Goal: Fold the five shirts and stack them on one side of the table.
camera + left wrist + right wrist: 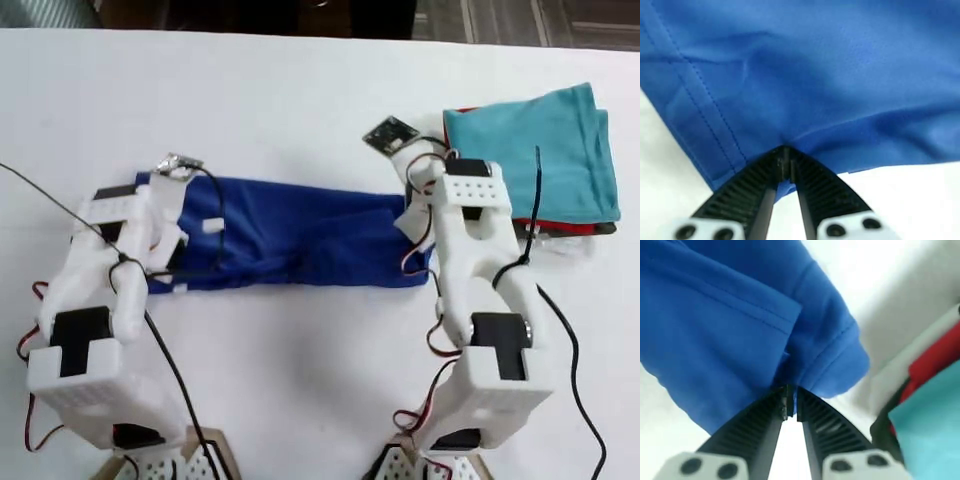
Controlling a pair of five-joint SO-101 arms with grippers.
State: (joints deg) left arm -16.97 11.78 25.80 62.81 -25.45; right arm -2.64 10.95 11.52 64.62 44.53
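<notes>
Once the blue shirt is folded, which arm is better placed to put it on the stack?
Right, probably: the right pincer grips the blue shirt at the end beside the stack, while the left pincer holds the far end.

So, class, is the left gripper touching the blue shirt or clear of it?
Touching. The left wrist view shows the left gripper shut on the blue shirt, pinching a fold at its edge.
</notes>
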